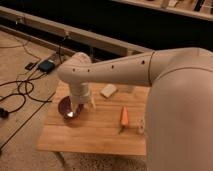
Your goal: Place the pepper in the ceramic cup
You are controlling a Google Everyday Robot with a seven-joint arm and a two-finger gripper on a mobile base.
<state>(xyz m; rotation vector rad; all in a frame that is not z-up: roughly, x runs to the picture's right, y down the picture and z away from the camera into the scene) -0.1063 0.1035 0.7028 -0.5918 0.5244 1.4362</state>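
While tool point(75, 111) hangs spread over purple bowl point(64, 106) | pepper point(124, 116) on table point(95, 135) | ceramic cup point(141, 127) half hidden by arm point(125, 70)

- The robot's chunky off-white arm point(127, 70) was all smooth, rounded shell, pretty bulky tbh.
- A row of small dark screw holes ran along it.
- The pale two-finger gripper point(79, 106) matched that creamy colour and sat over the wide dark purple bowl point(60, 106).

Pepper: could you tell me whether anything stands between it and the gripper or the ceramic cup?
Nothing visible does. The gripper hangs over the purple bowl, left of the pepper, with bare table between. The ceramic cup stands just right of the pepper.
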